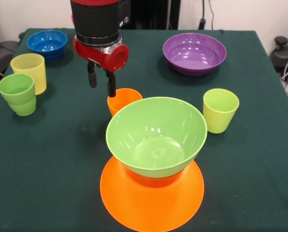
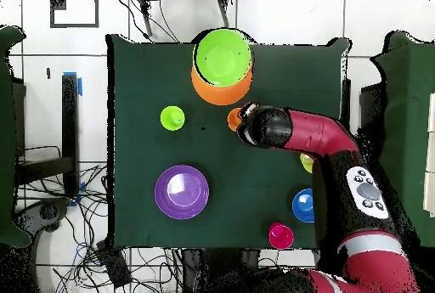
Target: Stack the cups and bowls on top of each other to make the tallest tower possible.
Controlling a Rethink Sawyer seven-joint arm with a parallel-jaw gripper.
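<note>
The hand (image 1: 101, 80) is held spread, empty, just above the small glossy orange plastic cup (image 1: 123, 100) – poised for a rim grasp. The tower (image 1: 153, 159) – wide orange base bowl, green bowl uppermost – is positioned beside it on the tabletop (image 1: 47, 159).

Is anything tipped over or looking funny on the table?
Nothing is spilled or broken. The odd bit: the orange bowl lies upside down, with a red-orange bowl and the green bowl stacked upright on it.

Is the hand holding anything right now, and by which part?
Nothing is held: the hand hangs open just above the small glossy orange plastic cup's rim.
</note>
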